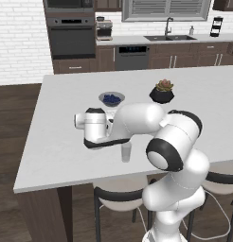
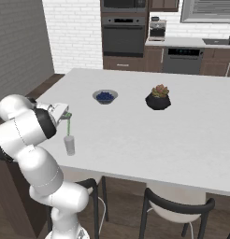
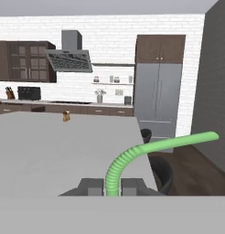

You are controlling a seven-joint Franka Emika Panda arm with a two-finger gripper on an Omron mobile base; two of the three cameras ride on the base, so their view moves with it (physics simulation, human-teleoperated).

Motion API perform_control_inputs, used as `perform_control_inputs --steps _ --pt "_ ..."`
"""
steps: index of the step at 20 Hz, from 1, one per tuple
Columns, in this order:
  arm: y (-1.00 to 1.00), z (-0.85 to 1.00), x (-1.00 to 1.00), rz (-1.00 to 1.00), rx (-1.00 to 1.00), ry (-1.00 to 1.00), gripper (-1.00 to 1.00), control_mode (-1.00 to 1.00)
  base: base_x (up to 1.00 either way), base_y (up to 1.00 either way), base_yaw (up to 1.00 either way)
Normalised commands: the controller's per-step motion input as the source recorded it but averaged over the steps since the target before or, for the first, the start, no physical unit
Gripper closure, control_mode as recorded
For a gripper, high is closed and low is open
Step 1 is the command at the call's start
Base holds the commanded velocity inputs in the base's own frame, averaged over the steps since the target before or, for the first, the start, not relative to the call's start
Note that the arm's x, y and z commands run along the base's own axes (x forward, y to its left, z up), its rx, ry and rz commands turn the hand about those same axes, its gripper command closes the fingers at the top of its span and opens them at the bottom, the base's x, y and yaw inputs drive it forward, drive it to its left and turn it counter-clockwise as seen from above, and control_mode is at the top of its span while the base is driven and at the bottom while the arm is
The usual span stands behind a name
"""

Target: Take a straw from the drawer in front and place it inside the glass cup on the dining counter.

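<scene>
Straw (image 3: 132, 155) clamped in tool (image 3: 112, 186), hanging above glass cup (image 2: 69, 145); no legible writing.

1. Gripper (image 2: 65, 113): closed on the straw (image 2: 69, 124), above the dining counter (image 2: 149, 135) near its left edge.
2. Straw: hangs downward from the jaws; lower end at the mouth of the glass cup (image 2: 69, 144).
3. Glass cup: upright on the counter.
4. Bowl of blueberries (image 2: 105, 96) and potted plant (image 2: 158, 98): farther back, well apart.
</scene>
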Motion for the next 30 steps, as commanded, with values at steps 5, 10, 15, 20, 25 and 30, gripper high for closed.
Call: perform_control_inputs --steps 5,10,15,20,25,30 --pt "-0.05 -0.08 -0.12 -0.01 0.00 -0.05 1.00 -1.00 0.00 0.00 0.00" --pt "0.00 -0.14 -0.02 0.00 0.00 -0.04 1.00 -1.00 0.00 0.00 0.00" --pt "0.00 -0.19 0.00 0.00 0.00 -0.04 1.00 -1.00 0.00 0.00 0.00" --pt "0.00 -0.23 0.00 0.00 0.00 -0.03 1.00 -1.00 0.00 0.00 0.00" --pt "0.00 -0.25 0.00 0.00 0.00 -0.03 1.00 -1.00 0.00 0.00 0.00" --pt "0.06 -0.18 0.00 0.00 0.00 -0.04 1.00 -1.00 0.00 0.00 0.00"
